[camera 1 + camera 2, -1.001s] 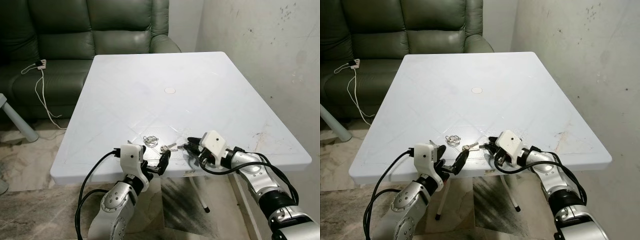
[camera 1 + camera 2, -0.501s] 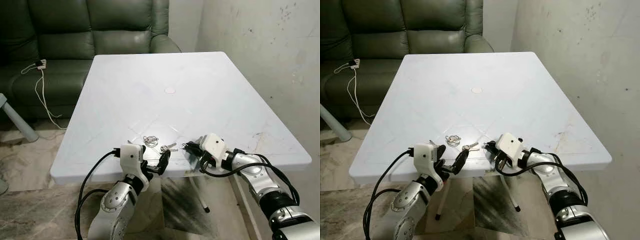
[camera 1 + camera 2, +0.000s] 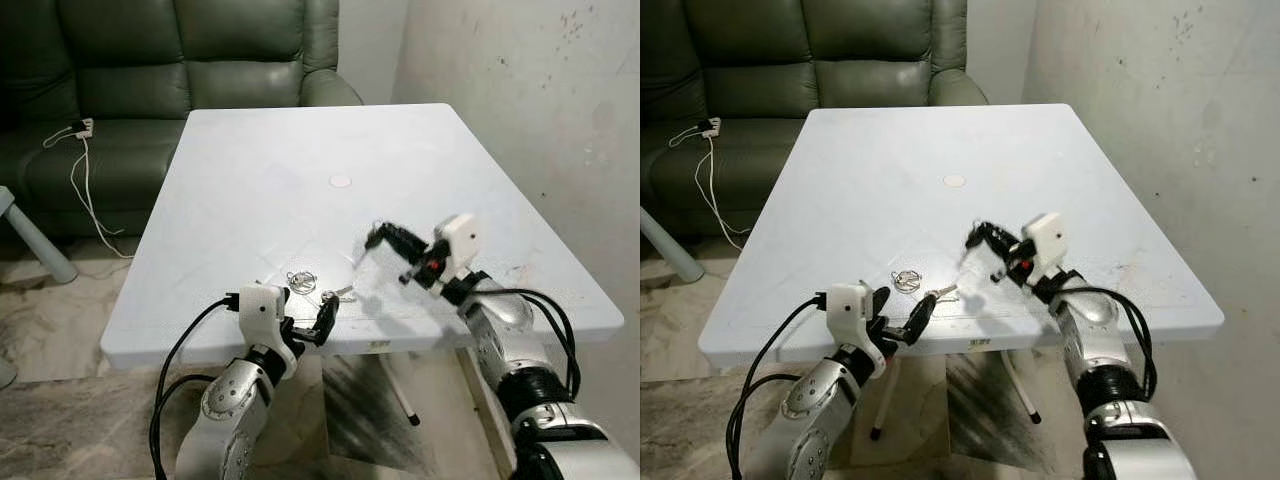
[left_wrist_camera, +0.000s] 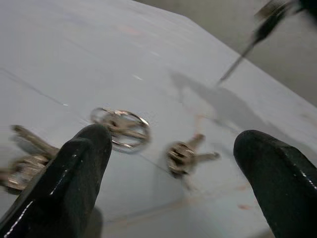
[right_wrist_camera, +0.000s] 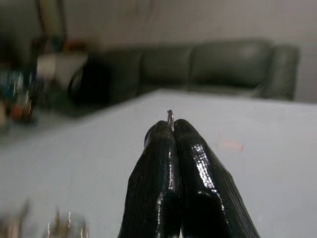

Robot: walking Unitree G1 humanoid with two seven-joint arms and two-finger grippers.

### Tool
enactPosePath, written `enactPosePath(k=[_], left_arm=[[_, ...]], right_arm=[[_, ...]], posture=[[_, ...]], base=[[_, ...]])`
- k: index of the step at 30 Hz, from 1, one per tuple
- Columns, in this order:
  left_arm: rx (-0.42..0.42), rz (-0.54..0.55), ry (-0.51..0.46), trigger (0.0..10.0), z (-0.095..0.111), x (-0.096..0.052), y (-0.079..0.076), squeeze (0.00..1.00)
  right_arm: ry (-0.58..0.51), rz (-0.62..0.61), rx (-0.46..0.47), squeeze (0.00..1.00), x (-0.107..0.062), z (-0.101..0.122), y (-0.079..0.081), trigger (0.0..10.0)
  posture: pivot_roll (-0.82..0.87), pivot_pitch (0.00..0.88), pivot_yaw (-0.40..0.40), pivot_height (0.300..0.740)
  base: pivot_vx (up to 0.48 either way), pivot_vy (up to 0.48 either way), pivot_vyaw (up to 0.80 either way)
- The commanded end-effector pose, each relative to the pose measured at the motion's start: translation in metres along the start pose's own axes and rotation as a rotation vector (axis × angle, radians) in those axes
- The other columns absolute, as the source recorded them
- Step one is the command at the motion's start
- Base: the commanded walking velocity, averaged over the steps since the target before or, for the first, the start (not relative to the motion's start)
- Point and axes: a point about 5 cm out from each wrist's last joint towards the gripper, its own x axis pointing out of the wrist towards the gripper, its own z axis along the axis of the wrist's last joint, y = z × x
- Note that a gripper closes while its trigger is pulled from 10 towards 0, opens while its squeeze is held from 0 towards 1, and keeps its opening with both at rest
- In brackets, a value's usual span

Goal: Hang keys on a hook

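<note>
Soft, even light falls on the white counter [image 3: 300, 180], with a weak shadow under the right claw [image 3: 372, 238]. Both wrist views are blurred; the sofa [image 5: 198, 64] behind is out of focus and dim.

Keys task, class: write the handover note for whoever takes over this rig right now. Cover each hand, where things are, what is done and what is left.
Right hand: shut on a thin metal piece, held above the table; key or hook, I cannot tell.
Left hand: open, at the table's near edge, facing the keys.
Three bunches of keys on rings lie flat on the table.
Done: one piece is in the grip.
Left: pick up and hang the keys.
</note>
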Motion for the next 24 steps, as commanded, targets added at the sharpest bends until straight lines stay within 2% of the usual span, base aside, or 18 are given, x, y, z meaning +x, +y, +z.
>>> enactPosePath(k=[1,2,4,5,9,10,14,19,21,24], left_arm=[[-0.015,0.025,-0.037,10.0,0.008,0.008,0.003,0.00],[-0.002,0.050,-0.055,10.0,0.014,0.011,0.012,0.00],[0.012,0.074,-0.068,10.0,0.018,0.013,0.018,0.00],[0.034,0.097,-0.086,10.0,0.024,0.016,0.026,0.00],[0.068,0.130,-0.137,10.0,0.043,0.021,0.043,0.00],[0.068,0.130,-0.137,10.0,0.043,0.021,0.043,0.00],[0.093,0.170,-0.184,10.0,0.058,0.024,0.055,0.00],[0.101,0.201,-0.247,10.0,0.071,0.025,0.059,0.00],[0.111,0.213,-0.268,10.0,0.075,0.026,0.059,0.00],[0.125,0.206,-0.289,10.0,0.079,0.026,0.059,0.00]], right_arm=[[-0.094,-0.082,0.036,0.00,0.000,0.014,-0.005,10.0],[-0.136,-0.146,0.049,0.00,0.000,0.019,-0.007,10.0],[-0.146,-0.184,0.055,0.00,-0.001,0.020,-0.009,10.0],[-0.155,-0.218,0.038,0.00,-0.003,0.022,-0.009,10.0],[-0.154,-0.290,-0.019,0.00,-0.010,0.024,-0.009,10.0],[-0.154,-0.290,-0.019,0.00,-0.010,0.024,-0.009,10.0],[-0.127,-0.329,-0.038,0.00,-0.018,0.020,-0.001,10.0],[-0.069,-0.383,-0.075,0.00,-0.027,0.012,0.002,10.0],[-0.043,-0.391,-0.140,0.00,-0.030,0.012,0.003,10.0],[-0.010,-0.424,-0.180,0.00,-0.034,0.012,0.001,10.0]], posture=[[-0.03,0.000,-0.053,0.740],[-0.03,0.000,-0.054,0.740],[-0.03,0.000,-0.054,0.740],[-0.03,0.000,-0.051,0.740],[-0.04,0.000,-0.047,0.740],[-0.04,0.000,-0.047,0.740],[-0.05,0.000,-0.037,0.740],[-0.06,0.000,-0.026,0.740],[-0.06,0.000,-0.024,0.740],[-0.06,0.000,-0.022,0.740]], base=[[0.000,0.000,0.00],[0.000,0.000,0.00],[0.000,0.000,0.00],[0.000,0.000,0.00],[0.000,0.000,0.00],[0.000,0.000,0.00],[0.000,0.000,0.00],[0.000,0.000,0.00],[0.000,0.000,0.00],[0.000,0.000,0.00]])
